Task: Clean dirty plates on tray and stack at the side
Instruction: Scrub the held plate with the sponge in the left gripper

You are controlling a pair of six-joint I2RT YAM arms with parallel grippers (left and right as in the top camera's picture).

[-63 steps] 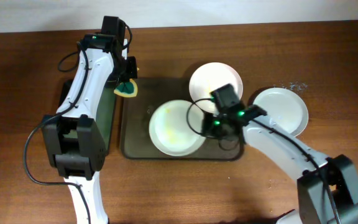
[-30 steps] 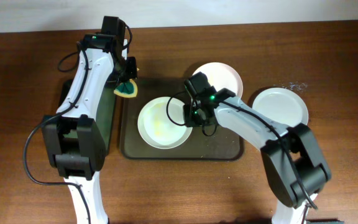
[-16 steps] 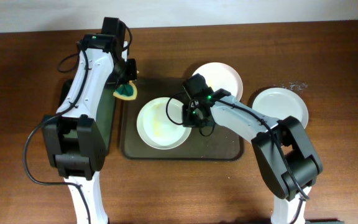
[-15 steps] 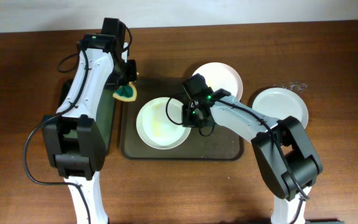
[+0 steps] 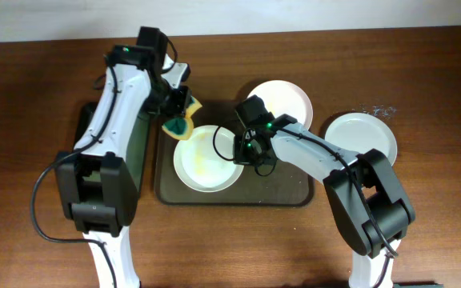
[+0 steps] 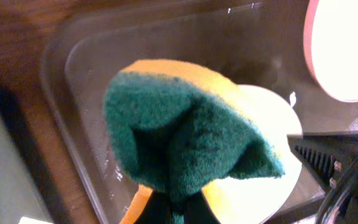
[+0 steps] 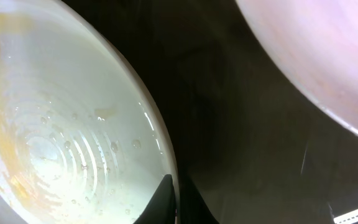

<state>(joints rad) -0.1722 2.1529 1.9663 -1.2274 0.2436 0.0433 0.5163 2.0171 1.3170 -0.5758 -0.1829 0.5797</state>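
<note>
A white plate with yellowish smears (image 5: 206, 160) lies on the dark tray (image 5: 286, 188); it also shows in the right wrist view (image 7: 61, 124) and the left wrist view (image 6: 272, 162). My right gripper (image 5: 245, 154) is shut on this plate's right rim (image 7: 174, 186). A second white plate (image 5: 286, 100) rests at the tray's far right corner. A third white plate (image 5: 362, 140) sits on the table to the right. My left gripper (image 5: 174, 116) is shut on a green-yellow sponge (image 5: 181, 122), held just above the smeared plate's far left edge (image 6: 185, 137).
A narrow black tray (image 5: 138, 152) lies left of the dark tray, under my left arm. Small crumbs or droplets (image 5: 378, 110) lie on the wood at the far right.
My left gripper has carried the sponge rightward from over the tray's left rim to the smeared plate's far left edge. The right gripper and plate have moved leftward.
</note>
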